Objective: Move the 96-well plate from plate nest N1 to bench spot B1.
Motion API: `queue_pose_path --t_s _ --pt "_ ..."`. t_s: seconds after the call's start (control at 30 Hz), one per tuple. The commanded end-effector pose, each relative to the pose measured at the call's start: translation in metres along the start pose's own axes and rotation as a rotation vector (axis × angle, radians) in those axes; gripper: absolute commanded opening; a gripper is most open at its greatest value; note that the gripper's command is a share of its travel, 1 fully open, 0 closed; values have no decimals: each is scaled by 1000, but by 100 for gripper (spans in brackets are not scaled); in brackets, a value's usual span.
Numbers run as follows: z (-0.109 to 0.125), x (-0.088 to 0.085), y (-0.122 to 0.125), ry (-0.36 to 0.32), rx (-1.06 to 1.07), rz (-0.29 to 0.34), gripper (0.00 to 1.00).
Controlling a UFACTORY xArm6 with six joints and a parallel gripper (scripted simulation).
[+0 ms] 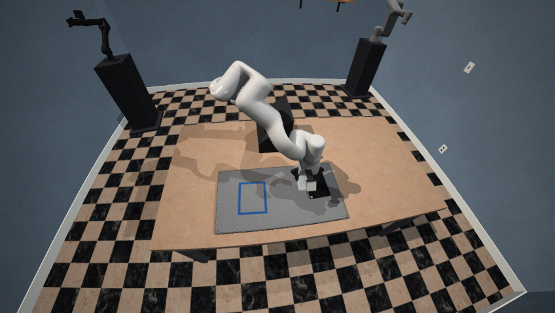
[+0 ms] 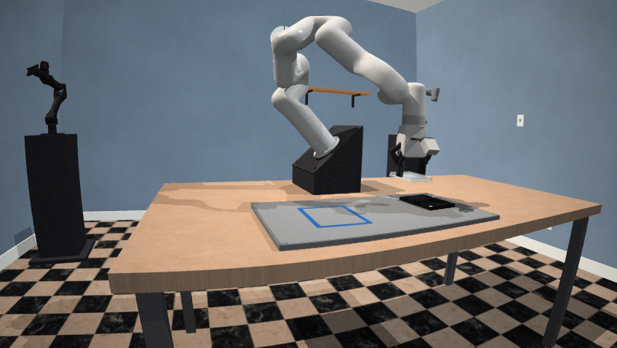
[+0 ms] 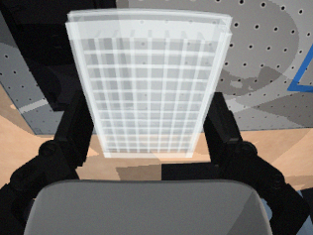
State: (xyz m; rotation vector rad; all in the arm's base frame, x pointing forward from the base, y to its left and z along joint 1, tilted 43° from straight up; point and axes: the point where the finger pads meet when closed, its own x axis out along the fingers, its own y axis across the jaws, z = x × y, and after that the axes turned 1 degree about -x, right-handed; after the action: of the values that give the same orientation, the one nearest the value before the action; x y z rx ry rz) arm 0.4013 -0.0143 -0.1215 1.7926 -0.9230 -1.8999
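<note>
My gripper (image 3: 149, 105) is shut on the clear 96-well plate (image 3: 149, 81), with a black finger on each long side. The plate hangs level in the air above the deck; it also shows in the exterior view (image 2: 410, 176) and in the top view (image 1: 303, 181). The black plate nest N1 (image 2: 426, 202) lies empty on the right part of the grey deck, below and a little aside of the plate; it shows in the top view (image 1: 318, 190) and at the wrist view's upper left (image 3: 47, 40). The blue taped outline B1 (image 1: 252, 198) lies on the deck's left part (image 2: 334, 215), far from the gripper.
The grey perforated deck (image 1: 279, 200) lies on a wooden table (image 2: 345, 224). The arm's black base block (image 2: 329, 161) stands behind the deck. Two black pedestals with small arms (image 1: 125, 91) (image 1: 364, 67) stand on the floor at the back.
</note>
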Motion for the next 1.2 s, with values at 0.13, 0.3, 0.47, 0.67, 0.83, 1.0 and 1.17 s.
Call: queue_pose_path --t_s 0.13,0.3,0.47,0.67,0.83,1.0,1.17 --pt "-4 -1 20 4 1 -3 0" --pt "-6 0 37 4 1 -3 0" --pt "-8 0 54 4 1 -3 0" --pt "-9 1 67 4 1 -3 0" --pt "-11 1 83 4 1 -2 0" --pt "-13 2 100 4 1 -2 0" --pt "-15 2 110 4 1 -2 0"
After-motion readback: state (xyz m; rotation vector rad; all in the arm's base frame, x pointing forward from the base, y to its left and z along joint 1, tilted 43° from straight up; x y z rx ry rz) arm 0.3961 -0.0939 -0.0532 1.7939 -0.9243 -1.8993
